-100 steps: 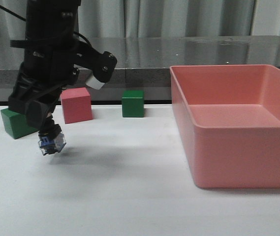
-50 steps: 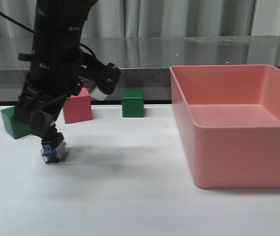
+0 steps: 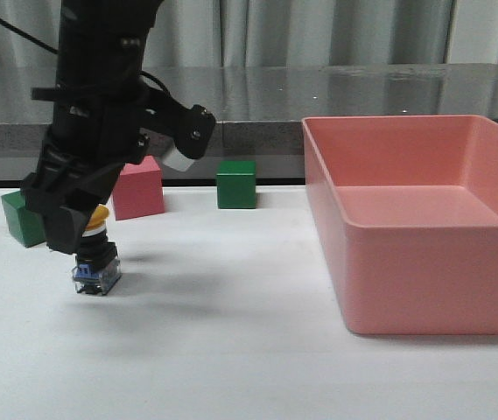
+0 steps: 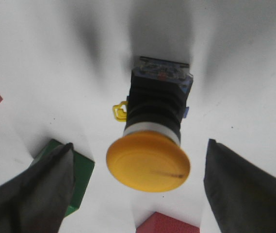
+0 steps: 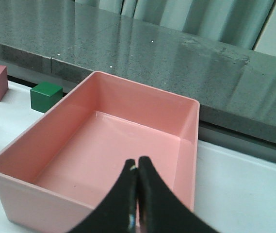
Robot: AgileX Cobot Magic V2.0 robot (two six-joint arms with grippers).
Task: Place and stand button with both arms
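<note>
Since half a second ago the button [image 3: 96,265] has gone from tilted in the grip to standing upright on the worktop [image 3: 231,350], base down, just below the left claw [image 4: 138,160], which now appears released. The left wrist view shows its fingers [image 4: 36,189] spread clear of the yellow cap, which the front view partly hides. The right claw [image 5: 138,204] is clenched empty above the pink bin [image 5: 104,145].

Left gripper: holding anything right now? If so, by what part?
Nothing. The left gripper is open, its fingers apart on either side of the yellow cap, not touching. The button stands on its base on the table.
</note>
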